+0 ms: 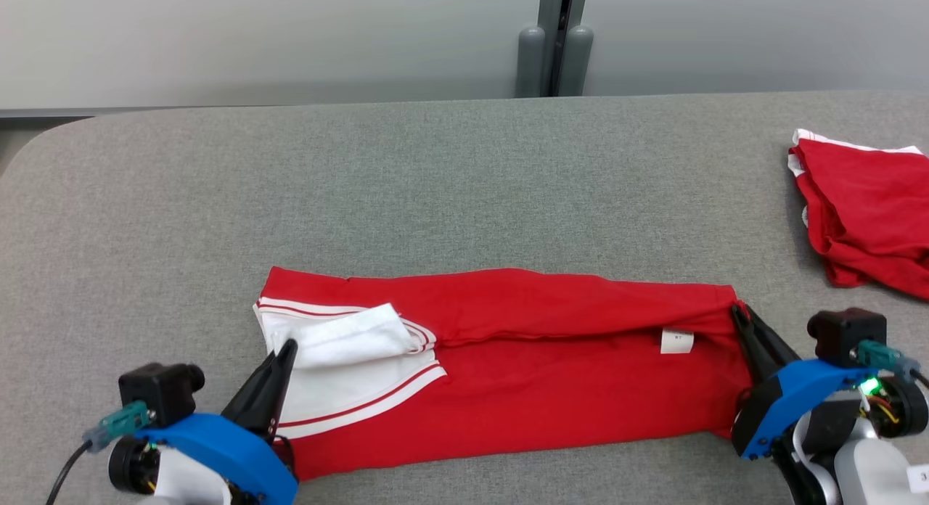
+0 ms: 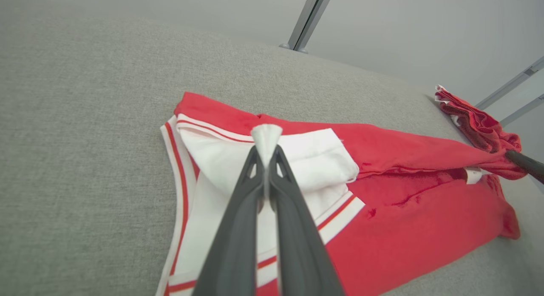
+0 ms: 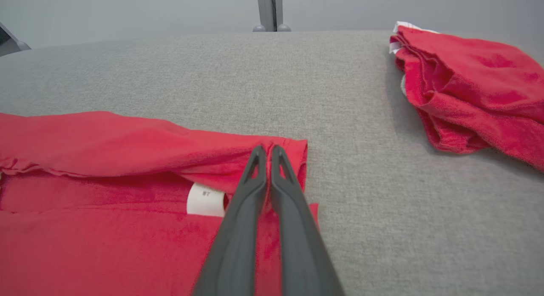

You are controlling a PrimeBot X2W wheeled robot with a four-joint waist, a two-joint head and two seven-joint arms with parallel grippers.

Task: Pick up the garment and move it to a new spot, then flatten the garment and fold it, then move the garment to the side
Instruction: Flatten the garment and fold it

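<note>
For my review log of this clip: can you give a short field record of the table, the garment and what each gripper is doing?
surface: grey table
garment: red with white striped trim, lying as a long band, partly folded
label: white, near the garment's right end
left gripper: shut on the garment's white part
right gripper: shut on the garment's red right edge
other item: red cloth pile, crumpled, far right, apart from the garment
</note>
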